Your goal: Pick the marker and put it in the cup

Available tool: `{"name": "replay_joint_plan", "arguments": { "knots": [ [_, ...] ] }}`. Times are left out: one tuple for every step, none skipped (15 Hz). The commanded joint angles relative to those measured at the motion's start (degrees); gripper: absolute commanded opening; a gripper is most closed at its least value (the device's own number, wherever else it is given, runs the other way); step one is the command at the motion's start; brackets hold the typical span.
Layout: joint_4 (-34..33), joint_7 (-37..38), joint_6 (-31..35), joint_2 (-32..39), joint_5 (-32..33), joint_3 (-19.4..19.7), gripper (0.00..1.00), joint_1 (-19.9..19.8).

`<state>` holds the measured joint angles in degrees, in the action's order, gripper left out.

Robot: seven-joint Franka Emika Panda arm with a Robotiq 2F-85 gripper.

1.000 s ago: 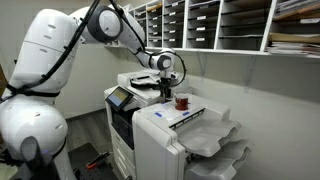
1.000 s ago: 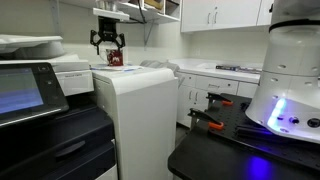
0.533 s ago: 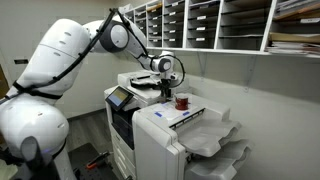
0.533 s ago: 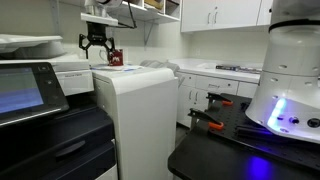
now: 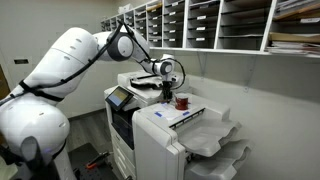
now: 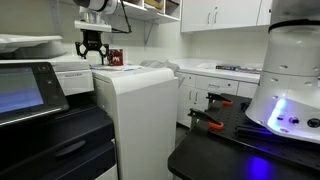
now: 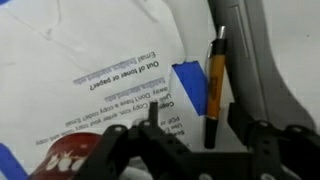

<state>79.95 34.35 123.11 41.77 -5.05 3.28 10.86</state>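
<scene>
In the wrist view the marker (image 7: 213,85) is a slim orange stick with a dark tip. It lies on the white printer top beside a printed sheet. My gripper (image 7: 197,122) is open just above it, with one finger on each side of its dark end and nothing held. The dark red cup (image 7: 72,160) shows at the bottom left edge. In both exterior views the gripper (image 5: 165,86) (image 6: 92,50) hangs over the printer top beside the cup (image 5: 182,101) (image 6: 116,57). The marker is too small to make out there.
The printed sheet (image 7: 110,70) has blue tape (image 7: 190,85) at its corner. A copier with a touch panel (image 5: 122,98) stands beside the white finisher unit (image 5: 175,140). Wall shelves (image 5: 215,25) hang above. A white robot base (image 6: 290,90) sits on a dark bench.
The gripper has moved sideways away from the cup and a little lower, over the marker. The arm's elbow has come down a little. The cup has not moved.
</scene>
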Motion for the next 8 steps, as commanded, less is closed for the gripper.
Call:
{"name": "replay_joint_plan", "arguments": {
  "knots": [
    [-3.8, 2.0, -3.3, 2.5, 1.0, 0.7, 0.46, 0.8],
    [-3.9, 1.9, -3.4, 2.7, 1.1, 0.7, 0.38, 1.1],
    [-4.0, 1.7, -3.2, 3.0, 1.2, 0.7, 0.31, 1.1],
    [-4.2, 1.7, -3.8, 2.9, 1.6, 0.9, 0.25, 1.1],
    [-4.3, 1.6, -4.0, 2.9, 1.6, 0.8, 0.17, 1.1],
    [-4.1, 1.7, -3.9, 2.8, 1.7, 0.9, 0.09, 1.2],
    [-4.0, 1.5, -3.6, 2.6, 1.7, 0.8, 0.01, 1.1],
    [-3.4, 1.2, -3.1, 2.1, 1.8, 0.7, 0.00, 1.2]
  ]
}}
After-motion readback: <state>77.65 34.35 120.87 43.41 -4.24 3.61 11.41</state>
